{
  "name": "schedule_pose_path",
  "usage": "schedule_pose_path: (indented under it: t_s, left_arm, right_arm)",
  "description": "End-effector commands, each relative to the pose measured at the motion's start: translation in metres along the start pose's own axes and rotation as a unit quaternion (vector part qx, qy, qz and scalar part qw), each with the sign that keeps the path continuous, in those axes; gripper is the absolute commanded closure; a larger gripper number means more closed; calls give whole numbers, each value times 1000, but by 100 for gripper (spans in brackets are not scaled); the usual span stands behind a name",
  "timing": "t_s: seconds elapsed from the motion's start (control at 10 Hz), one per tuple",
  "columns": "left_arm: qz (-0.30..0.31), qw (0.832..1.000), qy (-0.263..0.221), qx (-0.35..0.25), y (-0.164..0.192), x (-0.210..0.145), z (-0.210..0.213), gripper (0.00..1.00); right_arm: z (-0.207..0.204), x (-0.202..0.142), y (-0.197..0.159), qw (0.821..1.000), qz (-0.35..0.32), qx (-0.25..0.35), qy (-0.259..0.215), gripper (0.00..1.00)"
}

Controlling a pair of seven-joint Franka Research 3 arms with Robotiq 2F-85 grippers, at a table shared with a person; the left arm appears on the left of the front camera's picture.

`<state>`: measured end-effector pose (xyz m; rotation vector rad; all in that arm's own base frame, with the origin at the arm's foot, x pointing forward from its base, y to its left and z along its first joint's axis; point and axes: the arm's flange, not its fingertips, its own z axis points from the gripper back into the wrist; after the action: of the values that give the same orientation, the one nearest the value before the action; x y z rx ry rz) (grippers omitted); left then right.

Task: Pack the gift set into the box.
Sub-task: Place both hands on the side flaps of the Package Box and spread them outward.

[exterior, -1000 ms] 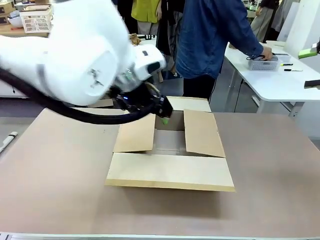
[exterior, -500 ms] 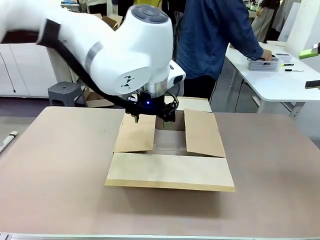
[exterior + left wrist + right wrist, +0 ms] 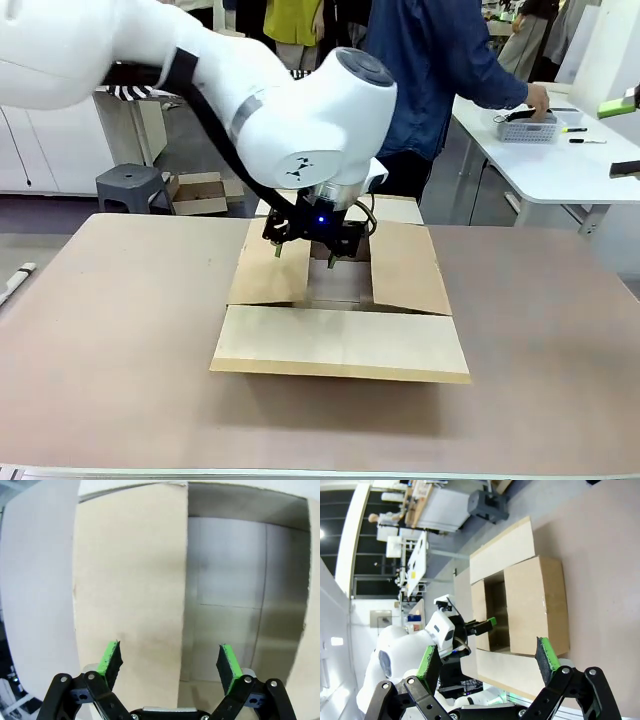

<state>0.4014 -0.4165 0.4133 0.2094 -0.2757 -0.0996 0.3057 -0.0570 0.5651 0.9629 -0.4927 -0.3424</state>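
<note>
The brown cardboard box (image 3: 340, 300) lies in the middle of the table with its opening showing between the two side flaps. My left gripper (image 3: 305, 253) hangs open just above the opening's left edge. In the left wrist view this gripper (image 3: 170, 662) straddles the left flap's edge (image 3: 130, 580) and the bare box floor (image 3: 240, 595). My right gripper (image 3: 487, 661) is open high above the table, looking down at the box (image 3: 530, 605). The perforated white basket (image 3: 527, 126) sits on a white side table, under a person's hand (image 3: 538, 98). Pens (image 3: 575, 129) lie beside it.
The white side table (image 3: 560, 170) stands at the far right, off my table. A grey stool (image 3: 130, 185) and a small open carton (image 3: 200, 190) are on the floor behind. A white bar-like thing lies on the floor past the table's left edge.
My left arm has swung rightward and turned, bringing its gripper from the left flap's far end down over the opening's left edge. The box has not moved.
</note>
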Motion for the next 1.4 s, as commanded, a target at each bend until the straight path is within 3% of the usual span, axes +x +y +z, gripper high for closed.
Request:
schedule_pose_path:
  t_s: [0.0, 0.1, 0.4, 0.7, 1.3]
  left_arm:
    - [21, 999, 3, 45, -17, 5, -6, 0]
    - [13, 999, 11, 50, -18, 4, -12, 0]
    - [28, 990, -6, 141, -18, 0, -19, 0]
    - [9, 985, 4, 174, -16, -3, -22, 0]
    - [9, 984, -20, 176, 6, -5, 2, 0]
  right_arm:
    - [0, 3, 1, 1000, 7, 12, -1, 0]
    - [0, 3, 1, 1000, 7, 12, -1, 0]
    - [0, 3, 1, 1000, 7, 12, -1, 0]
    - [0, 3, 1, 1000, 7, 12, -1, 0]
    - [0, 3, 1, 1000, 7, 12, -1, 0]
